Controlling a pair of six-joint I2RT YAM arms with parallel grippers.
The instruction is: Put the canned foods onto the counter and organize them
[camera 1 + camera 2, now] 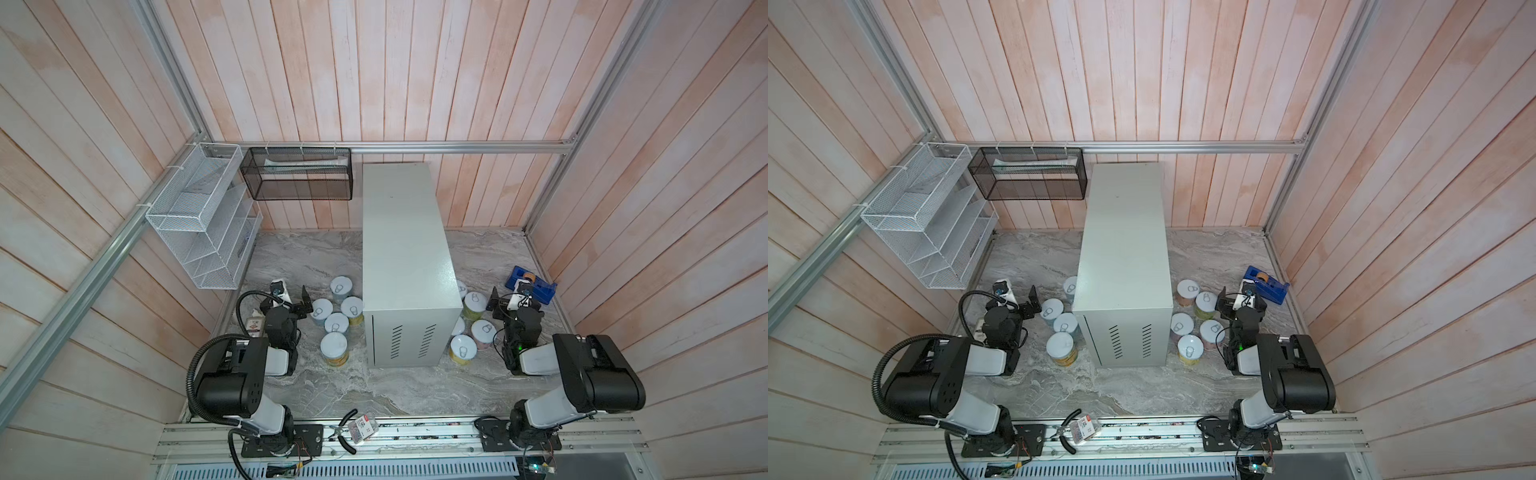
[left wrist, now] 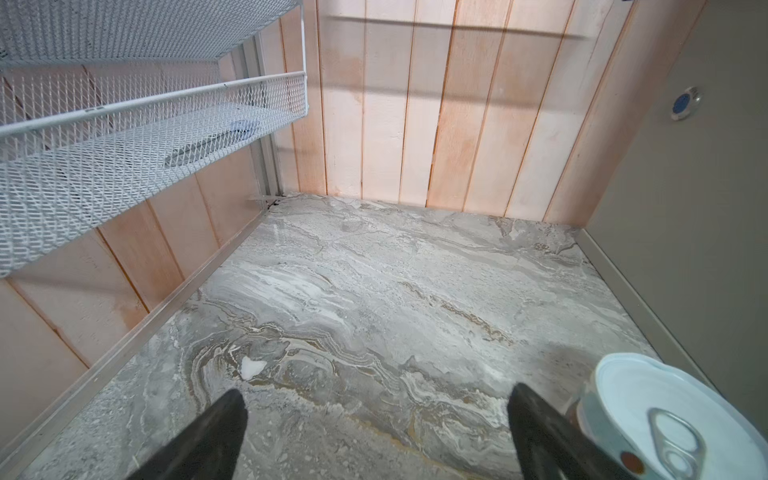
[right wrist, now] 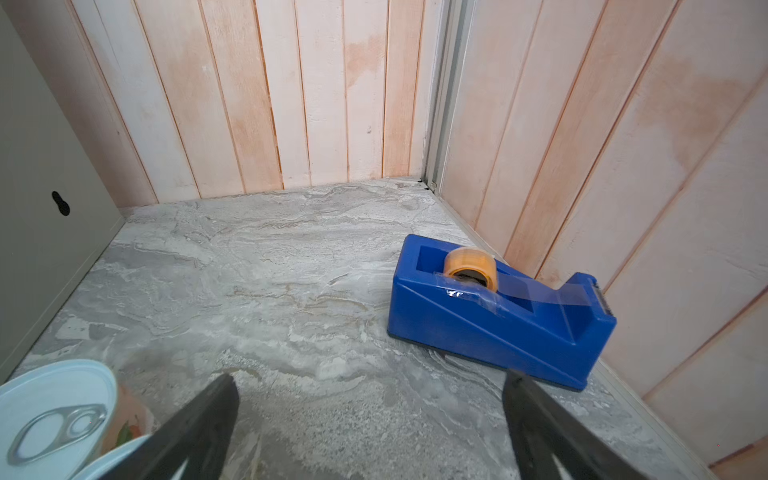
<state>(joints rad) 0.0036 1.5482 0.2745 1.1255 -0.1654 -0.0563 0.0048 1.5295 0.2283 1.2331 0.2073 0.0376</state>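
While my two arms sit low at either side, the grey marble surface (image 1: 415,386) spreads from wall to wall beneath them. On its middle stands the counter (image 1: 401,232), a tall pale grey-green box with slotted vents on its near face, seen in both top views. A white mesh rack (image 1: 199,220) hangs on the left wall, and a black mesh basket (image 1: 299,174) hangs from the back rail just left of the counter. A blue tape dispenser (image 3: 498,316) sits on the marble close to the right wall.

All the canned foods (image 1: 336,323) that I can see stand upright on the marble, lids up. Five cluster just left of the counter, and a second cluster (image 1: 1205,301) of five sits just right of it.

My left gripper (image 2: 376,399) is spread wide over bare marble with nothing between its fingers; a silver-lidded tin (image 2: 665,419) stands just outside one finger. My right gripper (image 3: 370,380) is likewise spread wide and holds nothing, and a peach-labelled tin (image 3: 58,399) stands just outside one of its fingers.
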